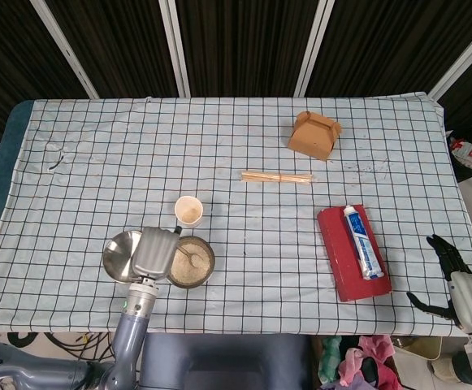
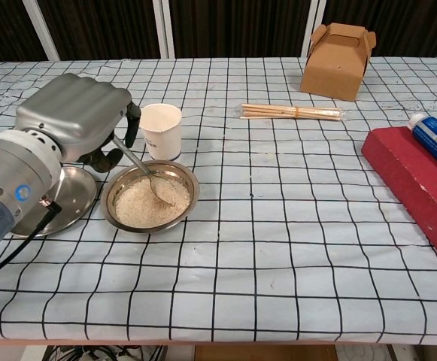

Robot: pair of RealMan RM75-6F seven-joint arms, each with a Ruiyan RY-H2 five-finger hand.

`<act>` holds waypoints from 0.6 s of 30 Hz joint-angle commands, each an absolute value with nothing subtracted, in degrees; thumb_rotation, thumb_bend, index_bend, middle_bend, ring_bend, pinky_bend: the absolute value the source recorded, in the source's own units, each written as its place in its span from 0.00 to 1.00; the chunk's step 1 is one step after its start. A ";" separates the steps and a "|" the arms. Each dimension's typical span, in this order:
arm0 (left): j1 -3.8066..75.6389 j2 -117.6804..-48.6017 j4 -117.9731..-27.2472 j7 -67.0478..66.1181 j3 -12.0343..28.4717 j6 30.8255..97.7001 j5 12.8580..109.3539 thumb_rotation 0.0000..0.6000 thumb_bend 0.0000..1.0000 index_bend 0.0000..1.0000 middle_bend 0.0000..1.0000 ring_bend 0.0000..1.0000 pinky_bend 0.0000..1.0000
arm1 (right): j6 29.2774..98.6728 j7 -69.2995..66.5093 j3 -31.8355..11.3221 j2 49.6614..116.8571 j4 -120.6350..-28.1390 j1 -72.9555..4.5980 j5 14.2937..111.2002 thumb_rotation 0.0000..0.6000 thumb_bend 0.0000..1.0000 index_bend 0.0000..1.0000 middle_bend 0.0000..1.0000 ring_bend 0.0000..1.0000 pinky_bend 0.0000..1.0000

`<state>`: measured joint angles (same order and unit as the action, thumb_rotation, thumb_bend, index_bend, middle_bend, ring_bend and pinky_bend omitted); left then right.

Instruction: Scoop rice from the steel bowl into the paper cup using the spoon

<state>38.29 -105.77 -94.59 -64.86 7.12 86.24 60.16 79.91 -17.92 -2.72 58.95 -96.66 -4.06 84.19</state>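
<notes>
Spoon [image 2: 144,172] is gripped by left hand [image 2: 75,120] fingers, its tip in steel bowl [image 2: 150,197] rice; paper cup [image 2: 161,131] at bowl's 12 o'clock; right hand [image 1: 453,280] fingers spread.

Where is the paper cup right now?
In both views the paper cup stands upright left of centre, just behind the steel bowl of rice, beside the left hand.

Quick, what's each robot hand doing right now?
Left robot hand: holding the spoon, its tip in the rice bowl.
Right robot hand: open, holding nothing, off the table's edge.
</notes>
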 commanded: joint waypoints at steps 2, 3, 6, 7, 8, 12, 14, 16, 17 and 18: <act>36.83 -104.90 -94.30 -62.13 6.69 85.83 60.95 1.00 0.50 0.80 1.00 1.00 1.00 | 79.88 -17.94 -2.70 58.95 -96.67 -4.06 84.20 1.00 0.16 0.00 0.00 0.00 0.18; 36.40 -104.63 -94.32 -61.30 6.55 85.82 61.05 1.00 0.50 0.80 1.00 1.00 1.00 | 79.87 -17.96 -2.70 58.94 -96.70 -4.06 84.18 1.00 0.16 0.00 0.00 0.00 0.18; 35.45 -103.77 -94.56 -59.87 6.27 85.82 61.36 1.00 0.50 0.80 1.00 1.00 1.00 | 79.86 -17.91 -2.68 58.95 -96.70 -4.05 84.18 1.00 0.16 0.00 0.00 0.00 0.18; 35.22 -103.44 -94.75 -59.52 6.22 85.79 61.52 1.00 0.50 0.80 1.00 1.00 1.00 | 79.86 -17.92 -2.69 58.95 -96.72 -4.05 84.18 1.00 0.16 0.00 0.00 0.00 0.18; 35.02 -103.16 -94.90 -59.24 6.20 85.75 61.67 1.00 0.50 0.80 1.00 1.00 1.00 | 79.86 -17.93 -2.68 58.94 -96.74 -4.05 84.17 1.00 0.16 0.00 0.00 0.00 0.18; 34.29 -102.18 -95.24 -57.73 6.20 85.63 62.41 1.00 0.51 0.80 1.00 1.00 1.00 | 79.86 -17.83 -2.66 58.95 -96.72 -4.04 84.20 1.00 0.16 0.00 0.00 0.00 0.18; 33.90 -101.83 -95.27 -56.85 6.28 85.56 62.69 1.00 0.51 0.80 1.00 1.00 1.00 | 79.85 -17.81 -2.64 58.97 -96.72 -4.05 84.23 1.00 0.16 0.00 0.00 0.00 0.18; 33.58 -101.58 -95.31 -56.04 6.41 85.45 62.85 1.00 0.51 0.80 1.00 1.00 1.00 | 79.86 -17.74 -2.63 58.98 -96.71 -4.05 84.26 1.00 0.16 0.00 0.00 0.00 0.18; 33.42 -101.45 -95.35 -55.59 6.50 85.36 62.95 1.00 0.51 0.80 1.00 1.00 1.00 | 79.87 -17.70 -2.63 58.99 -96.72 -4.05 84.27 1.00 0.16 0.00 0.00 0.00 0.18; 33.27 -101.32 -95.38 -55.18 6.60 85.31 63.06 1.00 0.51 0.80 1.00 1.00 1.00 | 79.88 -17.67 -2.62 59.00 -96.73 -4.04 84.28 1.00 0.16 0.00 0.00 0.00 0.18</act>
<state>33.49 -101.51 -95.32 -55.55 6.47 85.41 62.90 79.88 -17.67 -2.62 59.00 -96.73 -4.05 84.28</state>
